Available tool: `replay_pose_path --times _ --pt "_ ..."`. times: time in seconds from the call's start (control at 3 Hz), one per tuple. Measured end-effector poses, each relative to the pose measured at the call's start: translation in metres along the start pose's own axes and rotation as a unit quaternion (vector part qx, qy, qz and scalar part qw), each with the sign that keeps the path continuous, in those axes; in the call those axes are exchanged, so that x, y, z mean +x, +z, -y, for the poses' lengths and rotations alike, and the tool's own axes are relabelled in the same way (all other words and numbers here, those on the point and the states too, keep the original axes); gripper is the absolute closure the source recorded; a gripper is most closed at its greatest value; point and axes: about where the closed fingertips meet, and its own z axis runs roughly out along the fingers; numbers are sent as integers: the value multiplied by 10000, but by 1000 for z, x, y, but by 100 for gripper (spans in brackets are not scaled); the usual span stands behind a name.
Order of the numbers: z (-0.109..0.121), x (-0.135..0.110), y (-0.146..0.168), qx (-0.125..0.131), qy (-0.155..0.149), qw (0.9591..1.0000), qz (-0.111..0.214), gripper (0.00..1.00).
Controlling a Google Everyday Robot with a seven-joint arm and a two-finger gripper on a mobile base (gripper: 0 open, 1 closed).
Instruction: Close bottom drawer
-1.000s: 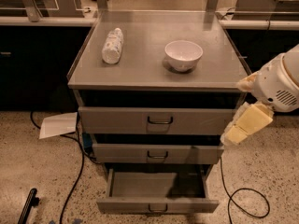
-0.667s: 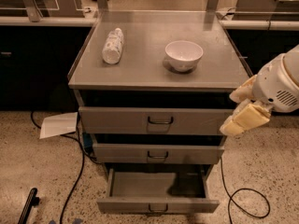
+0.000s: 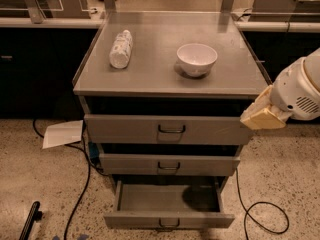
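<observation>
Speckled floor point(image 3: 45, 184) lies under the bottom drawer point(image 3: 169, 219), pulled out at lower centre; closing seems not yet begun. Gripper point(image 3: 262, 116) hovers mid-right, well apart; it is nearly shut and still closing.

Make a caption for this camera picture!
Bottom drawer pulled open; gripper hovers up beside the top drawer.

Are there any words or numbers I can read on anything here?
None can be read.
Bottle lying on the cabinet top: its label is too blurred to read.
Paper sheet on the floor: no writing shows.
Gripper, right of the top drawer: no markings.
</observation>
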Motion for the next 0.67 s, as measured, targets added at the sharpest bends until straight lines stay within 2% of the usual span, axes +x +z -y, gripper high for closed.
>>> replay_pose_path --times 0.33,0.67 --pt "-2 4 3 32 115 9999 54 100" --pt "-25 18 25 117 752 9964 366 100"
